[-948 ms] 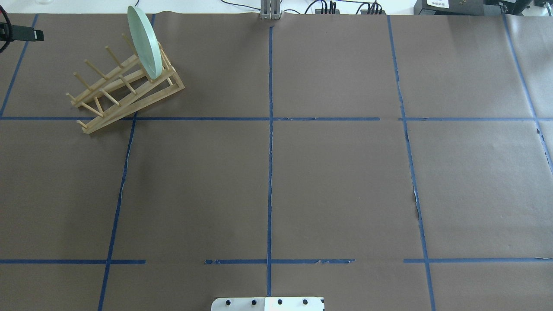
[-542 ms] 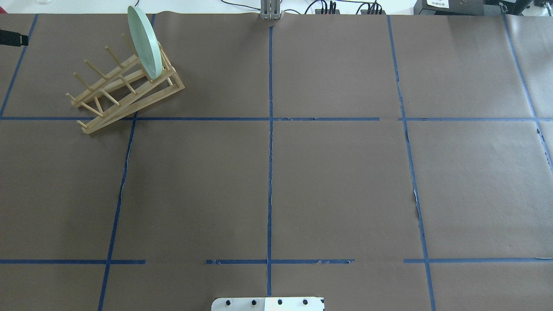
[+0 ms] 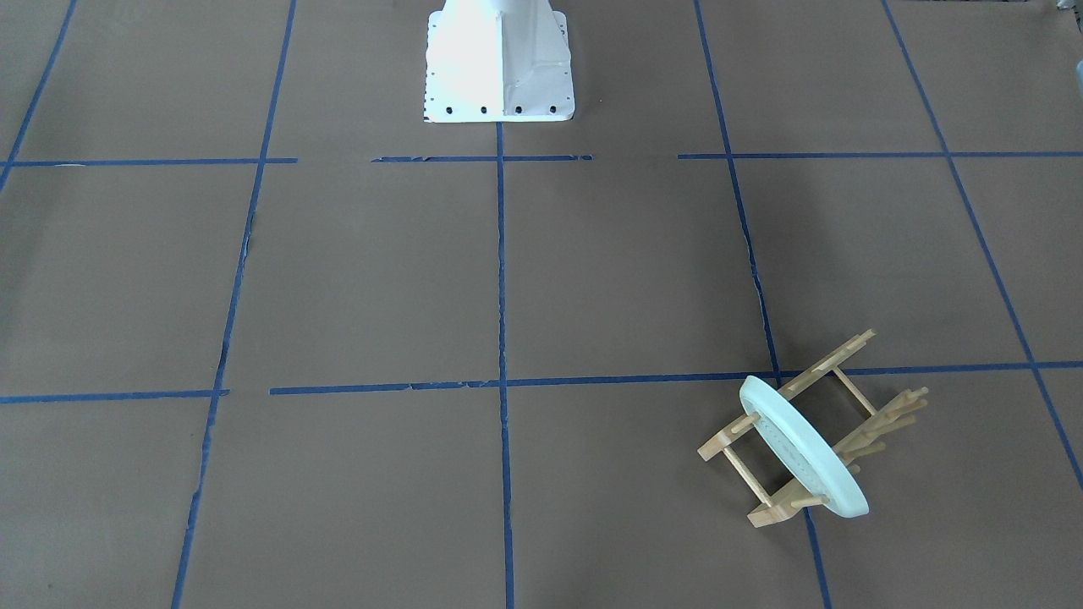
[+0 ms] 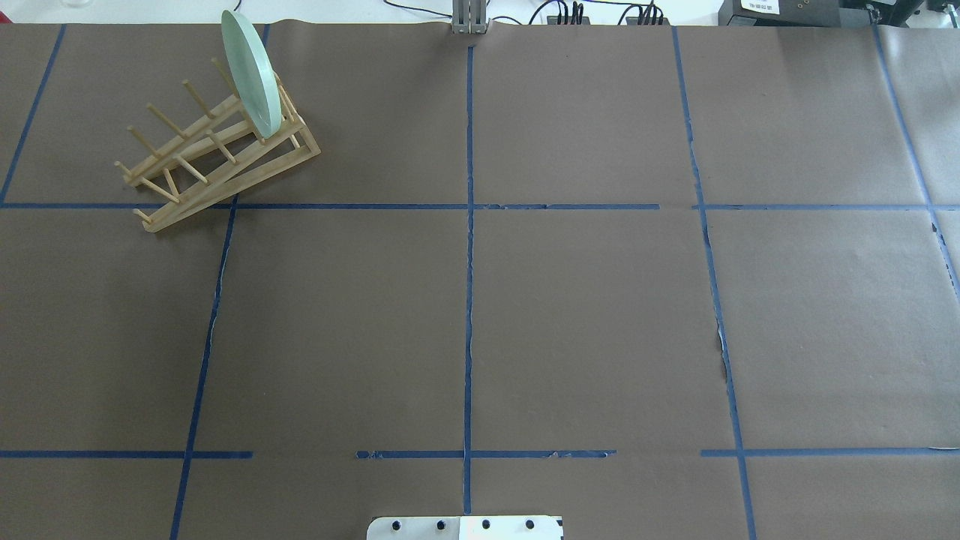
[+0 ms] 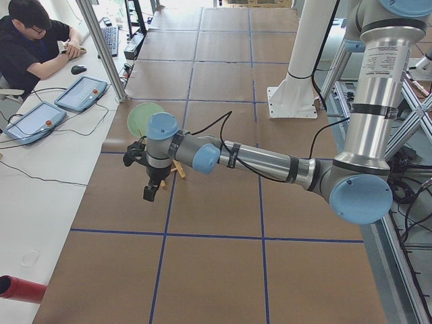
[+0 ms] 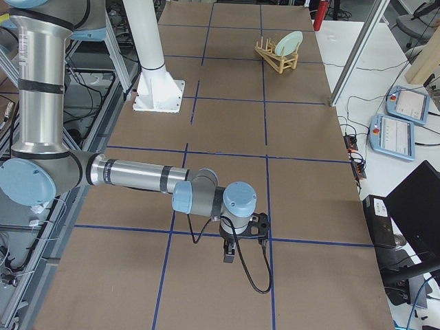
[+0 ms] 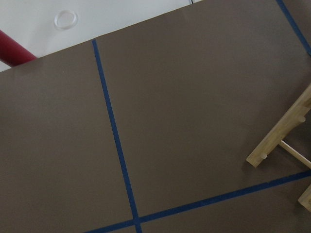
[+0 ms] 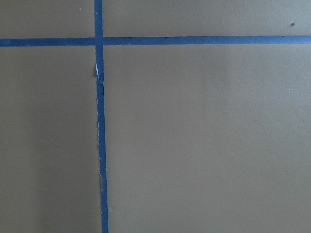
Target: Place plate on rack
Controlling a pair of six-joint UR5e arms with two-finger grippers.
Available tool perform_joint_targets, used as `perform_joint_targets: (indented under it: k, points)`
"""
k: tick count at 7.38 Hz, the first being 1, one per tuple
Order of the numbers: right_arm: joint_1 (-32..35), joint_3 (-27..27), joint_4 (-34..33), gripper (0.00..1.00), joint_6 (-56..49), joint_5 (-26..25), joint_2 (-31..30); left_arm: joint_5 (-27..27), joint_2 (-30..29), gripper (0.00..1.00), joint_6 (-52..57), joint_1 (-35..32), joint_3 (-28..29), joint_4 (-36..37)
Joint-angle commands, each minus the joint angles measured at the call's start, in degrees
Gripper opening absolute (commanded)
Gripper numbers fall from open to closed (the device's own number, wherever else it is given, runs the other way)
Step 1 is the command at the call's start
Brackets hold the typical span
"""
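The pale mint-green plate [image 4: 251, 73] stands on edge between the pegs at the far end of the wooden rack [image 4: 217, 161], at the table's far left. It leans slightly and nothing holds it. Plate [image 3: 804, 457] and rack [image 3: 825, 362] also show in the front-facing view. My left gripper [image 5: 150, 192] shows only in the exterior left view, hanging above the table beside the rack, apart from the plate [image 5: 143, 116]; it is open. My right gripper [image 6: 229, 256] shows only in the exterior right view, far from the rack [image 6: 278, 58]; its state is unclear.
A white post [image 3: 499, 59] stands at the table's near middle. A red cylinder [image 5: 20, 289] lies at the table's left end. An operator [image 5: 34, 40], tablets [image 5: 81, 93] and a metal post [image 5: 101, 47] are along the far side. Blue tape lines cross the brown paper.
The dark tip of my left gripper at the overhead view's left edge slid further left and is now out of that view. Plate and rack have not moved.
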Motion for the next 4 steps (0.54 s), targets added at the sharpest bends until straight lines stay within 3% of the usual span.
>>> perform_joint_targets:
  k: [1, 4]
  points:
    - [0.0, 0.0, 0.0, 1.0, 0.0, 0.0, 0.0, -4.5, 0.2, 1.0, 0.3, -0.5, 6.8, 6.0]
    - [0.0, 0.0, 0.0, 1.0, 0.0, 0.0, 0.0, -5.4, 1.7, 1.0, 0.3, -2.7, 7.0, 8.8]
